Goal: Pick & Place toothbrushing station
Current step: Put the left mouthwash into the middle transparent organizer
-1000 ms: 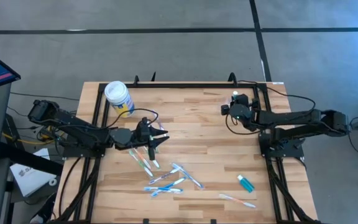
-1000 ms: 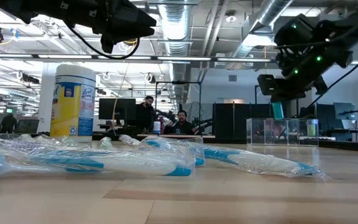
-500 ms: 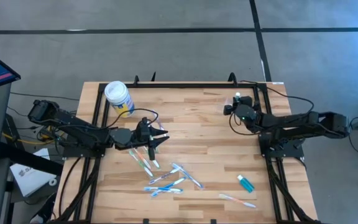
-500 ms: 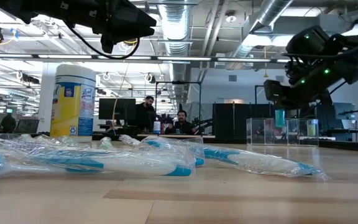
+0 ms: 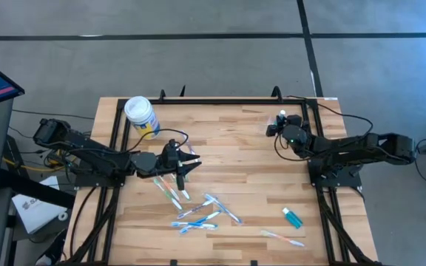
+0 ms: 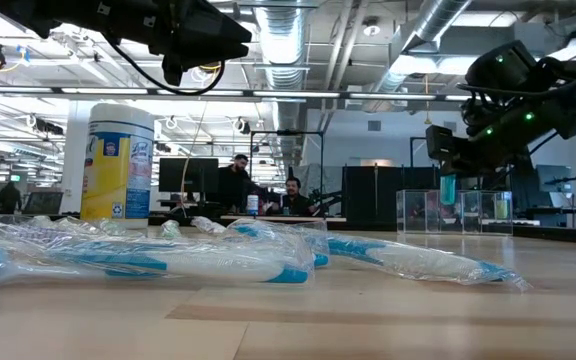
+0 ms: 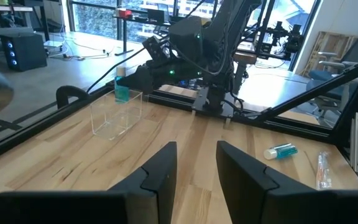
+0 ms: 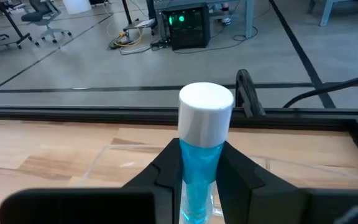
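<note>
The toothbrushing station (image 7: pixel 114 115), a see-through colourless container, stands on its base on the wood near the table's far right (image 6: pixel 458 212). My right gripper (image 5: pixel 281 122) hovers right over it, shut on a small blue tube with a white cap (image 8: pixel 206 112). The tube's lower end (image 6: pixel 448 197) is at the height of the station's rim; whether it is inside, I cannot tell. My left gripper (image 5: pixel 187 166) hangs open above the table's left middle, over wrapped toothbrushes (image 5: pixel 174 191), with nothing between its fingers (image 7: pixel 166 168). My right gripper pinches the tube's blue body (image 8: pixel 197 165) just below the white cap, between its two fingers. The fingers come from the table's right side, slanting slightly down, and lie across the tube. The tube stands upright, cap up, clear of the table.
A white-lidded yellow-and-blue canister (image 5: pixel 140 114) stands at the far left. Several wrapped toothbrushes (image 5: pixel 202 212) lie in the near middle. A second blue tube (image 5: pixel 292 217) and one more toothbrush (image 5: pixel 283 238) lie at the near right. Black frame rails (image 5: pixel 220 101) border the table.
My right gripper has sunk toward the toothbrushing station with the tube and rolled at the wrist. This brought the tube's lower end down to the station's rim, and the gripper then held still. It stays shut on the tube.
</note>
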Controlling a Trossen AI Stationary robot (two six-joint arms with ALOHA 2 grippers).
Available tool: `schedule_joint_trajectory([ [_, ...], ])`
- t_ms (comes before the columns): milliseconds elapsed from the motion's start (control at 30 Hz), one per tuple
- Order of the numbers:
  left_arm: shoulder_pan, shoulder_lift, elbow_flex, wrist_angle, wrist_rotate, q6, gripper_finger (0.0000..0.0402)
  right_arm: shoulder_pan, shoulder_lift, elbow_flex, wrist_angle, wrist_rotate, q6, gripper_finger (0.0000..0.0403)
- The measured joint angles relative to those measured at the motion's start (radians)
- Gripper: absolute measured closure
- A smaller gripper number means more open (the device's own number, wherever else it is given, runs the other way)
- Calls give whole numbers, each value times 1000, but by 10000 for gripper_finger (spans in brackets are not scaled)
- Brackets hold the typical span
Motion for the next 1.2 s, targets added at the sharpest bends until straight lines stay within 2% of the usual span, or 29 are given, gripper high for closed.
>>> schedule_joint_trajectory([
  [333,0,0,0,1,0,0,296,0,33,-2,5,-8,0,341],
  [800,0,0,0,3,0,0,296,-5,289,3,262,11,-5,341],
  [1200,0,0,0,3,0,0,296,-3,301,2,267,1,-23,308],
])
